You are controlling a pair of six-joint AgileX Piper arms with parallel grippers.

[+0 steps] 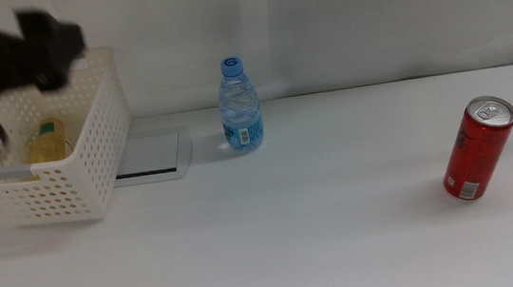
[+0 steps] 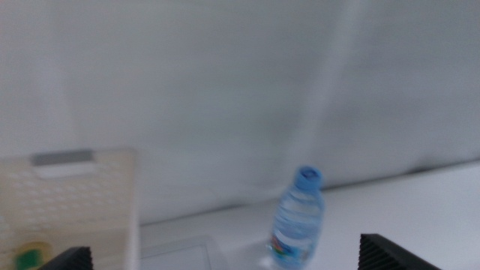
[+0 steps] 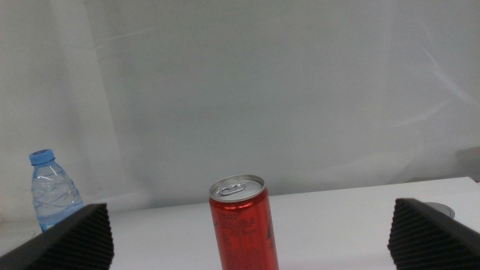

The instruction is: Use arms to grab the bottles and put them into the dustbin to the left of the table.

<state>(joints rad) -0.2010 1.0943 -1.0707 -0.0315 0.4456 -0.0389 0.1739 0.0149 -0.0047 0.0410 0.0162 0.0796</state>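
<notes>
A white perforated dustbin point(image 1: 95, 151) stands at the table's left with the yellow-juice bottle point(image 1: 49, 139) lying inside. My left arm point(image 1: 32, 48) hovers blurred above the dustbin. In the left wrist view the left gripper point(image 2: 225, 253) is open and empty, and it faces the dustbin point(image 2: 82, 195) and the clear blue-capped water bottle point(image 2: 298, 221). That water bottle point(image 1: 240, 105) stands upright at the back centre. The red can point(image 1: 479, 149) stands upright at the right. My right gripper point(image 3: 251, 240) is open and empty, with the can point(image 3: 244, 225) ahead between its jaws.
A flat grey-white tray point(image 1: 154, 154) lies between the dustbin and the water bottle. A white curtain backs the table point(image 1: 323, 232). A small grey round thing point(image 3: 442, 211) sits at the far right edge.
</notes>
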